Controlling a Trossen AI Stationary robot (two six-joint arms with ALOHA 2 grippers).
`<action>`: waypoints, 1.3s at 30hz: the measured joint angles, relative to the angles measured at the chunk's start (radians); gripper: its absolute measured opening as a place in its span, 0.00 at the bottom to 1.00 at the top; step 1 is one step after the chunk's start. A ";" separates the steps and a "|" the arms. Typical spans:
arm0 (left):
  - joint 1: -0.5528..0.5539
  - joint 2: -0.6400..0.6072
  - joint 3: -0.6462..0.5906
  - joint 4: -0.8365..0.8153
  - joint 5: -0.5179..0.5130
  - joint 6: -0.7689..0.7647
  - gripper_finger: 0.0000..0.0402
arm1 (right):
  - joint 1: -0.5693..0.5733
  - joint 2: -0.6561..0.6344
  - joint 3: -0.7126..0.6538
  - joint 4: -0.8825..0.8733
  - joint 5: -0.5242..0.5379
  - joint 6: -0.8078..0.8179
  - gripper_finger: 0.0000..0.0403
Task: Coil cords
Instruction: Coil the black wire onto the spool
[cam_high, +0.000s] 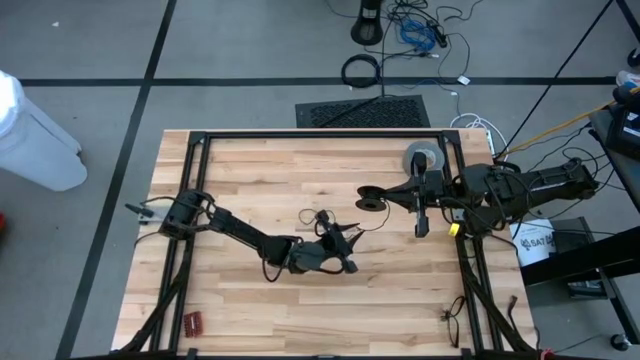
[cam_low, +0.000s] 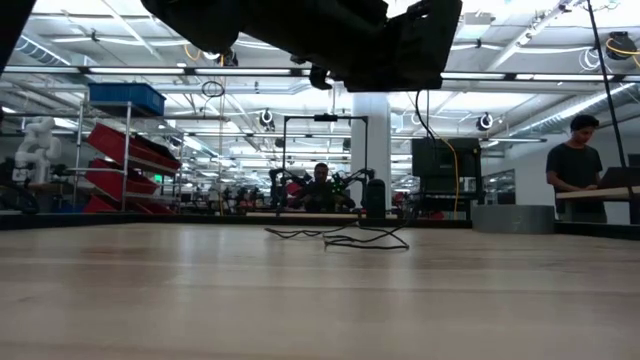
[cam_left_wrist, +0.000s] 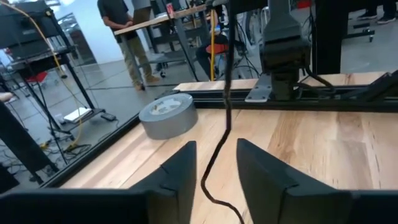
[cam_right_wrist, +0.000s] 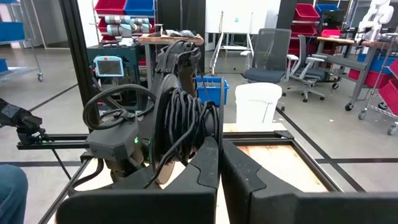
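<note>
While the left tool (cam_high: 345, 262) hangs low over the middle of the wooden surface (cam_high: 250, 170), its fingers (cam_left_wrist: 177, 171) stand apart with the thin black cord (cam_left_wrist: 219, 143) running up between them; I cannot tell whether they touch it. Loose loops of that cord lie on the boards just beside the tool, toward the surface's centre, and from table height they show as a flat tangle on the wood. Over on the right side, the right tool (cam_high: 376, 197) is pressed together on a spool (cam_right_wrist: 186, 124) of black cable, a thick bundle of turns wound between its flanges and held up off the boards. Near it, by the far right corner of the surface, sits a grey tape roll (cam_high: 426, 158). Beyond the surface, a person (cam_low: 577, 160) stands at a desk off to one side, and another person (cam_left_wrist: 127, 37) stands by a bench past the tape roll.
</note>
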 joint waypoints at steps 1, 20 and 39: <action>0.000 0.000 0.000 0.000 0.000 0.008 0.28 | 0.000 0.000 0.000 0.000 0.000 0.000 0.00; -0.069 -0.004 0.000 -0.057 -0.375 0.371 0.01 | 0.010 0.001 0.000 -0.024 0.000 0.023 0.00; -0.095 -0.284 0.000 -1.053 -0.279 -0.252 0.00 | 0.084 0.001 0.000 -0.023 0.000 0.042 0.00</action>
